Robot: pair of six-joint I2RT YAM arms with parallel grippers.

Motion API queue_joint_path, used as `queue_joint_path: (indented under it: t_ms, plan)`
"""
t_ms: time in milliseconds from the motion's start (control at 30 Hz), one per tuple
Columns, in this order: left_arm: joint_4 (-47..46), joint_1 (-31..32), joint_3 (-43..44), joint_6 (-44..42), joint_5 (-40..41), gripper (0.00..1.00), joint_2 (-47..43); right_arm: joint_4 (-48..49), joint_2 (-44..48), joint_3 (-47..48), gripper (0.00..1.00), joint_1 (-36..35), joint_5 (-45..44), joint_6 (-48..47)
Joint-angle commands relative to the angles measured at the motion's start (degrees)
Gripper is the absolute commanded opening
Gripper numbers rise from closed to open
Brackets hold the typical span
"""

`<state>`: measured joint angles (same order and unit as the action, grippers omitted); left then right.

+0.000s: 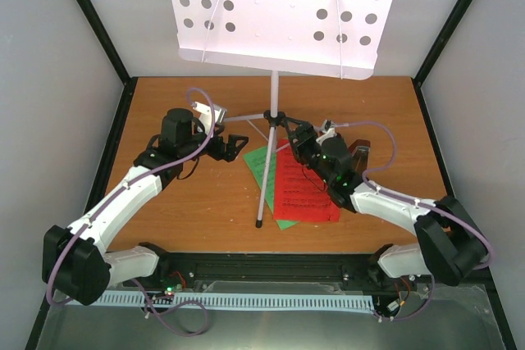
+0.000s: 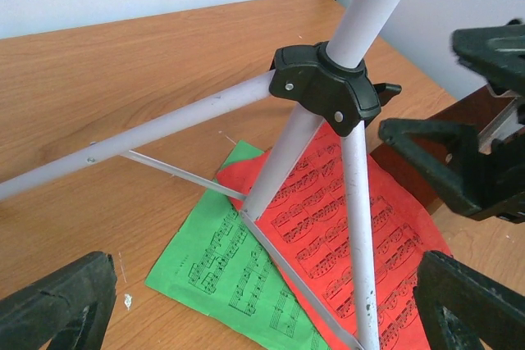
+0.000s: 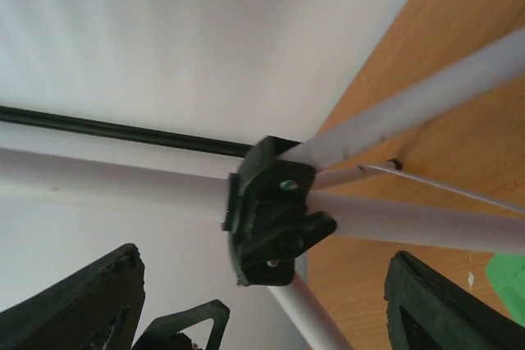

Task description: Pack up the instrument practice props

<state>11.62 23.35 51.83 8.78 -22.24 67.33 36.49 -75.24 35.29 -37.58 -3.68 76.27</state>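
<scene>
Wood-grain counter (image 1: 189, 202). Left gripper (image 1: 236, 146): fingers spread wide and empty, just left of the tripod stand (image 1: 272, 92) at its black hub (image 1: 275, 115). The stand is upright at centre, one leg crossing the green sheet (image 1: 254, 163) and red sheet (image 1: 308, 194). Right gripper (image 1: 297, 137): fingers apart, flanking the hub, holding nothing. Risk: a one-sided push could topple the top-heavy stand.

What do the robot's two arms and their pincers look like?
Both the left arm and right arm have white shells between chunky black joints, each trailed by a looping lilac cable. The left pincer and right pincer are black and two-pronged.
</scene>
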Motion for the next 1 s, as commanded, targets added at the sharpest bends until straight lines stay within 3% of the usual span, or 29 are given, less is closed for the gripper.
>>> queue_joint_path:
  t_ms: [0, 400, 700, 967]
  plan:
    - [-0.3, 0.0, 0.4, -1.0, -0.5, 1.0, -1.1, 1.9, -3.4, 3.0, 0.76, 1.1, 4.3, 6.5]
    - [-0.4, 0.0, 0.4, -1.0, -0.3, 0.99, -1.0, 2.8, -6.5, 5.1, 0.51, 2.4, 6.1, 6.6]
    - [-0.3, 0.0, 0.4, -1.1, -0.3, 1.0, -0.8, 3.1, -6.9, 4.7, 0.21, 2.7, 6.5, 6.6]
    - [-0.4, 0.0, 0.4, -1.0, -0.4, 0.99, -0.8, 4.4, -7.2, 4.1, 0.19, 2.7, 6.2, 4.5]
